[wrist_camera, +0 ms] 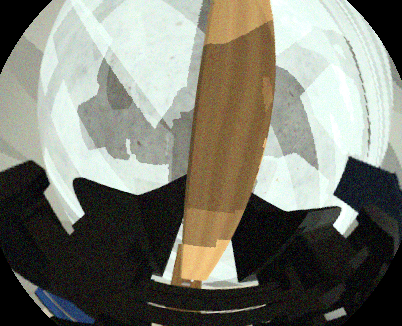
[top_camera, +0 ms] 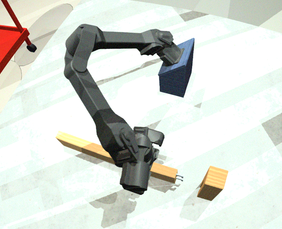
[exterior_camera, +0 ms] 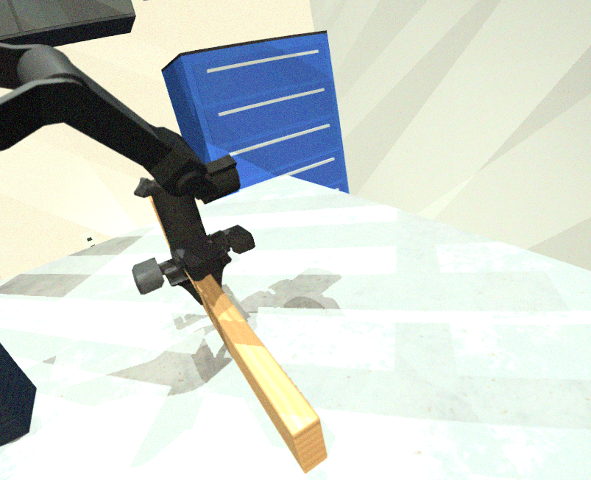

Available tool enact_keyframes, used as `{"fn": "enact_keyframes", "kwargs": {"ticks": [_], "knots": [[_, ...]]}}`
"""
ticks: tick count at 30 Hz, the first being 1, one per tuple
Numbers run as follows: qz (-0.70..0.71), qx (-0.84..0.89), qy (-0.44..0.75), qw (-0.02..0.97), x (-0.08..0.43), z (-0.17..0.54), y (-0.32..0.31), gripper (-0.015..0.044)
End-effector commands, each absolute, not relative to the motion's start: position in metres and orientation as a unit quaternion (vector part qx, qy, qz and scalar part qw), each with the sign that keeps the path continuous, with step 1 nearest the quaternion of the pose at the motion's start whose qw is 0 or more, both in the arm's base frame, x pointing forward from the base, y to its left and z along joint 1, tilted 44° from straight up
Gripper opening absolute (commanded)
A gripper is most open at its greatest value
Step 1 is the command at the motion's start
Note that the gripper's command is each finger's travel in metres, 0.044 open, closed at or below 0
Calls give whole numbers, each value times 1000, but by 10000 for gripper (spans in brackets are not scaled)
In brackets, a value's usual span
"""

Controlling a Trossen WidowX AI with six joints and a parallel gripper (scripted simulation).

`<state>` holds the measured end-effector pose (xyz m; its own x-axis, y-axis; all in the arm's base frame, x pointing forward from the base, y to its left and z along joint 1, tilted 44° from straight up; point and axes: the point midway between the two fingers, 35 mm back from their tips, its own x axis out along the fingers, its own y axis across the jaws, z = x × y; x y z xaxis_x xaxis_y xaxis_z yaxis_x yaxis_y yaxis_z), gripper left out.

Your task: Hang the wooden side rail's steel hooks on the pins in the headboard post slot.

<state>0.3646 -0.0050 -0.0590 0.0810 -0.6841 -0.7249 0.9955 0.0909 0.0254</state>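
The long wooden rail is held by my gripper, shut on it nearer the hook end. In the top view the arm hides the fingers. Two steel hooks stick out of the rail's right end, apart from the headboard post and pointing towards it. The hook end is raised, with its shadow offset below. Whether the far end touches the table I cannot tell. The post stands upright to the right; its slot is barely visible and the pins are hidden. The arm hides the hooks in the exterior view.
The arm's blue base block stands at the back of the table in the top view. A red cart is beyond the table's left edge. A blue drawer cabinet stands behind the table in the exterior view.
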Motion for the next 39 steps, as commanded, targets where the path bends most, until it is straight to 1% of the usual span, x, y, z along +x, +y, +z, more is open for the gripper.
{"fn": "enact_keyframes", "kwargs": {"ticks": [1, 39], "knots": [[-612, 274, 283, 686, 365, -57, -1, 0], [-612, 274, 283, 686, 365, -53, 4, 0]]}}
